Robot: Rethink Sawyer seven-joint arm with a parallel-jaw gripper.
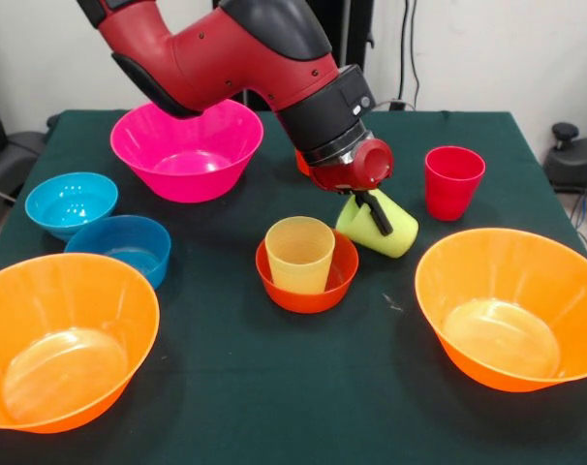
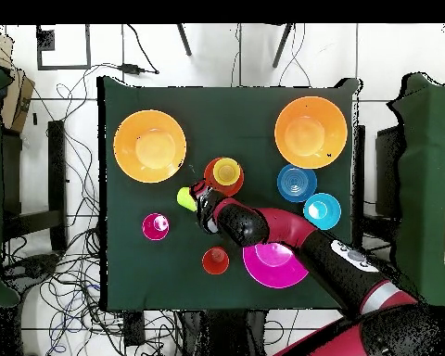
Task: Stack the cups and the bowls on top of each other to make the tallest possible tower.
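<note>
My gripper (image 1: pixel 375 215) is shut on the rim of the lime green cup (image 1: pixel 388 232), which hangs tilted just right of the small red-orange bowl (image 1: pixel 308 289). The ribbed yellow cup (image 1: pixel 299 254) stands upright inside that bowl. The red-pink cup (image 1: pixel 454 182) stands alone at the right. An orange cup (image 1: pixel 300 162) peeks out behind my wrist and shows whole in the overhead view (image 2: pixel 215 261). From above, the gripper (image 2: pixel 197 197) is at the green cup (image 2: pixel 184 197), beside the yellow cup (image 2: pixel 226 171).
Large orange bowls sit at the front left (image 1: pixel 66 339) and front right (image 1: pixel 511 305). The magenta bowl (image 1: pixel 187 150) is at the back, partly under my arm. A light blue bowl (image 1: pixel 71 201) and a darker blue bowl (image 1: pixel 119 247) touch at the left.
</note>
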